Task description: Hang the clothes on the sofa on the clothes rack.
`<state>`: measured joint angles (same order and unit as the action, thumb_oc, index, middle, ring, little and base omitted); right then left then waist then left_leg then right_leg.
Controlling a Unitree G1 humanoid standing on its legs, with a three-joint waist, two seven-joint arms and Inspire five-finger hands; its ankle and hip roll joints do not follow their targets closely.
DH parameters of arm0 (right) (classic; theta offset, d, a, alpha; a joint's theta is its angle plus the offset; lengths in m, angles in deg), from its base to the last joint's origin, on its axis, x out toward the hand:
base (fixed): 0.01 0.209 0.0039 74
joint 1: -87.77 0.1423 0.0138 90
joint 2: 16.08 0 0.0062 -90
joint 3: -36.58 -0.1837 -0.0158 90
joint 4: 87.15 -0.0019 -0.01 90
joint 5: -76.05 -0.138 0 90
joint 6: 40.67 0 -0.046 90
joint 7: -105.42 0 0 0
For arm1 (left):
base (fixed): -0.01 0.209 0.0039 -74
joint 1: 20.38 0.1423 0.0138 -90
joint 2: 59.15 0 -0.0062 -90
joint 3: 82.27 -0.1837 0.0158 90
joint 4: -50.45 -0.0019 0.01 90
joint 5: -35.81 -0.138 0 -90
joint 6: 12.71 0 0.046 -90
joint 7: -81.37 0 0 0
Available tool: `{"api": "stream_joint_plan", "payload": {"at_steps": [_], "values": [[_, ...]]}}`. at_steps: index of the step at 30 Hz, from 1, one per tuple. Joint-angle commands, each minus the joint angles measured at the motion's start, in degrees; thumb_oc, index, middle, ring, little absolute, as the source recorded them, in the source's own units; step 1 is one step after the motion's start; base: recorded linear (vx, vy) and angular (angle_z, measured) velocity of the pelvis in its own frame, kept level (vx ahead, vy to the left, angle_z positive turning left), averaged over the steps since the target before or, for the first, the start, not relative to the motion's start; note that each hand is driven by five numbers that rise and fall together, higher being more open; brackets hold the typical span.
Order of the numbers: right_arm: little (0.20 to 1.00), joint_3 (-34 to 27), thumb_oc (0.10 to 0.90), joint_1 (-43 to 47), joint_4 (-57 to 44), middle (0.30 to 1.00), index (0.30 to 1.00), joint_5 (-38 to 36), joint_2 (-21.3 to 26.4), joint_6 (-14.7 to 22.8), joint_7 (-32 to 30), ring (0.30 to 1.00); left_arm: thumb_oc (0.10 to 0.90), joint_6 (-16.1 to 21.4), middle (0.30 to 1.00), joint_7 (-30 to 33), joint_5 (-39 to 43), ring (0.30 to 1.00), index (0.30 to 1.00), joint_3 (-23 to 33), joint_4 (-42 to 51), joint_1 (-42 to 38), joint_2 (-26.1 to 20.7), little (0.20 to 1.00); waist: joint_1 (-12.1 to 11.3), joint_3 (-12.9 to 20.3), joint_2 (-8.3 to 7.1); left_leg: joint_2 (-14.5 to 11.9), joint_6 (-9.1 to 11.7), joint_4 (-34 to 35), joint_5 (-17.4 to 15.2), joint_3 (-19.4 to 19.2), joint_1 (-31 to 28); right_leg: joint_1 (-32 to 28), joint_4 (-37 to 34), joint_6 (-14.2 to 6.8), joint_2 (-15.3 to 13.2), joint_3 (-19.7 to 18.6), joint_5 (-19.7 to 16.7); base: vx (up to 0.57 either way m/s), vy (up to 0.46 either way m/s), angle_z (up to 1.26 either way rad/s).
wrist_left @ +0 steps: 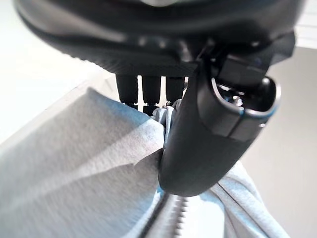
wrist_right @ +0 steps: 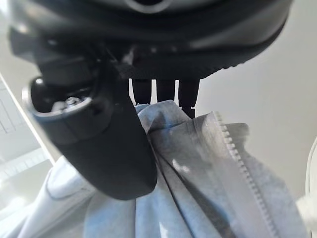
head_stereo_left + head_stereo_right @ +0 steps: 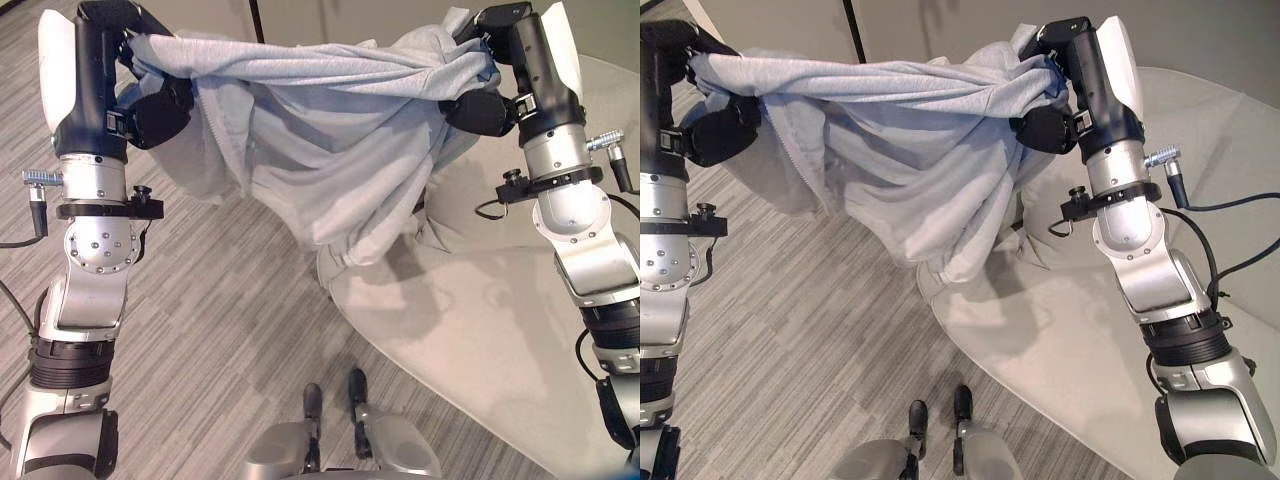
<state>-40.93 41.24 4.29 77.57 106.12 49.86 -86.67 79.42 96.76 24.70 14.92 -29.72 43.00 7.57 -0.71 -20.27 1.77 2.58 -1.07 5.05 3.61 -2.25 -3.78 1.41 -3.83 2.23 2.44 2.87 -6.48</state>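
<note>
You had the light grey zip-up garment (image 3: 320, 150) strung up in the air betw. both hands, well above the striped grey floor (image 3: 220, 330). Left hand (image 3: 150, 105) was raised at the view's left w/ one end of the cloth bunched in it; its wrist view showed the thumb (image 1: 193, 144) pressed down on a fold of fabric against the fingers (image 1: 148, 89), i.e. a pinch. Right hand (image 3: 1055, 120) was up at the other side, same story: thumb (image 2: 109, 153) clamped on gathered cloth next to the zipper teeth (image 2: 237, 158), fingers (image 2: 163, 91) curled behind it. The top edge ran roughly level from hand to hand, twisted into a rope-like band, and the rest sagged below in loose folds. Its lowest part hung just over the edge of the beige sofa (image 3: 480, 330), which lay under and beside the right arm; can't tell if the hem touched the cushion.
</note>
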Motion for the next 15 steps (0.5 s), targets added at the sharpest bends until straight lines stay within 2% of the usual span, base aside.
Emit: {"api": "stream_joint_plan", "payload": {"at_steps": [1,4,6,7,10,12,13,15], "values": [[0.3,-2.94,0.4,3.99,4.71,0.3,0.3,-0.79,3.77,0.94,-5.87,0.3,0.4,-0.22,0.3,5.7,1.59,0.3,0.3,9.27,-2.29,0.48,-2.81,0.3,-1.82,10.7,-3.2,-2.56,2.05,-4.64,-1.03,0.08,-1.49,-3.32,-1.17,-3.5,-0.34,2.45,4.56,0.08,-0.041,0.02],[0.3,-2.68,0.4,4.31,4.08,0.3,0.3,-0.83,4.03,1.05,-5.73,0.3,0.4,-0.43,0.3,5.59,1.79,0.3,0.3,9.55,-1.76,0.96,-3.22,0.3,-2.98,10.44,-4.05,-4.95,0.97,-3.14,-2.09,-0.07,0.55,-3.94,-1.17,-3.41,-1.33,2.0,4.92,0.1,0.002,-0.04],[0.3,-2.2,0.4,4.38,4.34,0.3,0.3,-0.84,4.22,0.99,-5.6,0.3,0.4,-1.07,0.3,5.67,1.62,0.3,0.3,9.71,-2.14,1.3,-4.33,0.3,-3.99,10.47,-5.02,-7.02,0.52,-0.38,-1.28,0.57,2.55,-3.9,-1.17,-3.24,-1.96,1.08,5.29,0.13,0.066,-0.18],[0.3,-2.15,0.4,4.53,4.45,0.3,0.3,-0.87,4.42,0.99,-5.69,0.3,0.4,-1.17,0.3,5.69,1.51,0.3,0.3,9.94,-2.23,1.36,-4.67,0.3,-4.39,10.41,-5.39,-8.52,0.54,-0.05,-0.9,0.99,4.04,-4.28,-1.17,-3.31,-2.33,0.88,5.54,0.12,0.095,-0.28],[0.3,-3.4,0.4,3.33,4.65,0.3,0.3,-1.1,4.69,0.88,-6.36,0.3,0.4,-1.1,0.3,5.73,1.19,0.3,0.3,10.56,-2.21,1.41,-4.0,0.3,-4.61,9.89,-6.38,-11.95,1.06,-0.05,-2.7,1.36,10.06,-5.72,-1.17,-3.2,-4.16,0.94,5.68,0.15,0.141,-0.24],[0.3,-5.05,0.4,1.36,3.49,0.3,0.3,-0.84,4.18,0.64,-6.45,0.3,0.4,-0.93,0.3,5.17,1.05,0.3,0.3,9.68,-2.37,0.44,-3.49,0.3,-4.66,10.8,-5.73,-12.92,2.36,-0.05,-3.17,2.69,11.87,-7.45,-1.17,-2.53,-5.29,0.87,5.68,0.33,0.359,-0.08],[0.3,-5.33,0.4,1.3,2.78,0.3,0.3,-0.79,3.9,0.71,-6.16,0.3,0.4,-0.9,0.3,4.47,0.81,0.3,0.3,8.96,-1.89,-0.38,-3.67,0.3,-5.02,12.13,-4.58,-12.51,3.28,-0.05,-2.22,4.5,11.12,-7.67,-1.17,-1.97,-6.05,0.39,5.57,0.39,0.518,-0.04],[0.3,-5.25,0.4,1.61,2.72,0.3,0.3,-0.83,3.4,0.77,-6.04,0.3,0.4,-0.77,0.3,4.07,0.59,0.3,0.3,8.76,-1.4,-0.49,-3.68,0.3,-5.31,12.88,-4.13,-12.13,3.68,-0.05,-1.7,4.7,10.83,-7.49,-1.17,-1.85,-7.05,0.15,5.27,0.23,0.386,-0.38]]}}
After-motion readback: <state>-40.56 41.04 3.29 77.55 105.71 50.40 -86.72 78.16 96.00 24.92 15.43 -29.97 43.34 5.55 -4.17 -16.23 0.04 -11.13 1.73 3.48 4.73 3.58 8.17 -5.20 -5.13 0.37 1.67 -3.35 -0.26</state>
